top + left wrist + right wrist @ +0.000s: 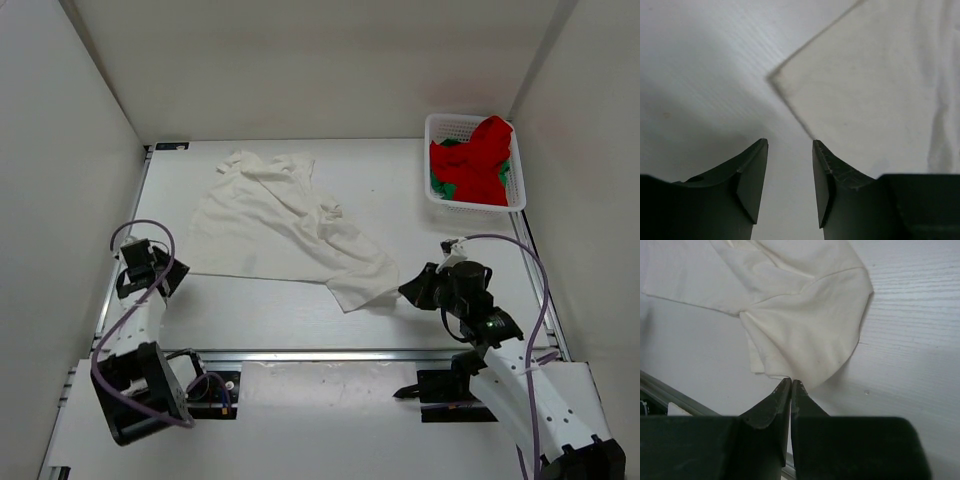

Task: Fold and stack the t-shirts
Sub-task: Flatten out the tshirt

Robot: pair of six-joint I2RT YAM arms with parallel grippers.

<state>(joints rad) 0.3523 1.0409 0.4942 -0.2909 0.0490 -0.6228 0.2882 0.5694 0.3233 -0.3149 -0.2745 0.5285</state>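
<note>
White shirt [280, 225] rumpled, unfolded; red shirt [478, 158], green shirt [437, 187] in basket [465, 119]; nothing stacked. Left gripper [790, 145] fingers apart, empty; right gripper [791, 382] fingers pressed together, holding the white shirt's edge.

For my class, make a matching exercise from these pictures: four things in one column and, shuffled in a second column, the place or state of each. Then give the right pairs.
Column one
1. white t-shirt
2. red t-shirt
3. left gripper
4. right gripper

Column two
A. jaws closed together
B. in the basket
C. jaws apart, nothing between them
D. lying on the table

Pairs: 1-D, 2-B, 3-C, 4-A
</note>
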